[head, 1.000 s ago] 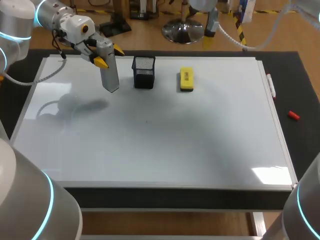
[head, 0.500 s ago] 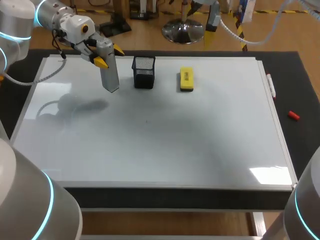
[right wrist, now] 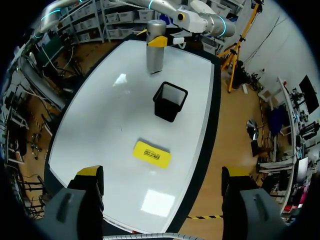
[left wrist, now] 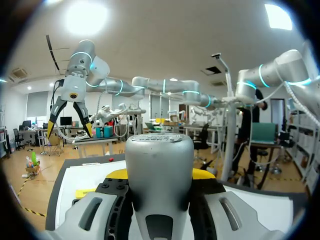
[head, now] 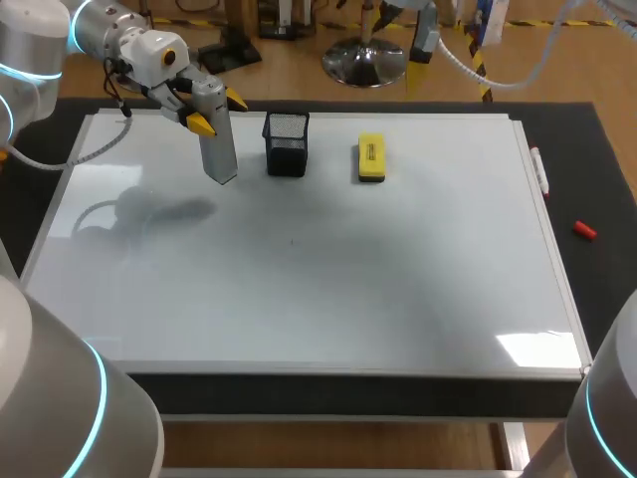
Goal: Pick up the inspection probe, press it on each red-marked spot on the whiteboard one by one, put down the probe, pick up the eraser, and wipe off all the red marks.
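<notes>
The grey inspection probe (head: 219,154) hangs upright above the whiteboard's (head: 348,289) far left part, with my left gripper (head: 219,111) shut on its top end. In the left wrist view the probe (left wrist: 159,175) fills the space between the yellow-tipped fingers. The yellow eraser (head: 370,157) lies on the board near the far edge, right of the middle. My right gripper (head: 422,42) hovers high beyond the far edge, open wide and empty (right wrist: 162,172), looking down on the eraser (right wrist: 151,153) and the probe (right wrist: 156,50). No red marks show on the board.
A black mesh cup (head: 286,142) stands between probe and eraser, and appears in the right wrist view too (right wrist: 170,101). A marker (head: 539,169) lies along the board's right rim, with a red cap (head: 584,230) on the black mat beside it.
The right gripper beyond the far edge shifted slightly. The left arm and the probe kept still.
</notes>
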Controlling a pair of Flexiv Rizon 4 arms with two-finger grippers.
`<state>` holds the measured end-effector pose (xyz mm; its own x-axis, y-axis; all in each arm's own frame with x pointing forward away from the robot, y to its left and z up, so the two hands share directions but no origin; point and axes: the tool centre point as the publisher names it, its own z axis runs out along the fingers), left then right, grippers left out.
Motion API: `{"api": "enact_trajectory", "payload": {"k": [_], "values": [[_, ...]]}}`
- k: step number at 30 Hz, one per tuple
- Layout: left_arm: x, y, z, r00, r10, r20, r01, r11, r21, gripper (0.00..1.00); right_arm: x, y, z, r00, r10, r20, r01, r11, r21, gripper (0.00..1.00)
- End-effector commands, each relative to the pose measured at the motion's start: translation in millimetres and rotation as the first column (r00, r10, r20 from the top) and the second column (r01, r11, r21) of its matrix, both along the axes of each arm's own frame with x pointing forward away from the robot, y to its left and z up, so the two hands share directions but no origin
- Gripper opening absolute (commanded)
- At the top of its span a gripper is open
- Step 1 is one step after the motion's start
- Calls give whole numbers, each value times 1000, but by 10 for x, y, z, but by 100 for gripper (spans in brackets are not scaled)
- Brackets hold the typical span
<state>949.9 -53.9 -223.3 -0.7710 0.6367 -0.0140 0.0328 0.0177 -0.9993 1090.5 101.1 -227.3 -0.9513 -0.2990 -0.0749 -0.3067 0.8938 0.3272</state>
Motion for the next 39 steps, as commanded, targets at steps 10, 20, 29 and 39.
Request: {"api": "enact_trajectory", "payload": {"k": [10, 20, 29, 39], "values": [[91, -45, 47, 980, 198, -7, -198, 980, 15, 0, 12, -3, 11, 1000, 2, -3, -2, 1000, -5, 100], [293, -6, 241, 878, 478, -34, -477, 879, 27, 0, 12, -3, 11, 1000, 2, -3, -2, 1000, -5, 100], [493, -143, 466, 792, 610, 6, -610, 792, -6, 0, 12, -3, 11, 1000, 2, -3, -2, 1000, -5, 100], [718, -367, 630, 764, 645, 14, -644, 764, -33, 0, 12, -3, 11, 1000, 2, -3, -2, 1000, -5, 100]]}}
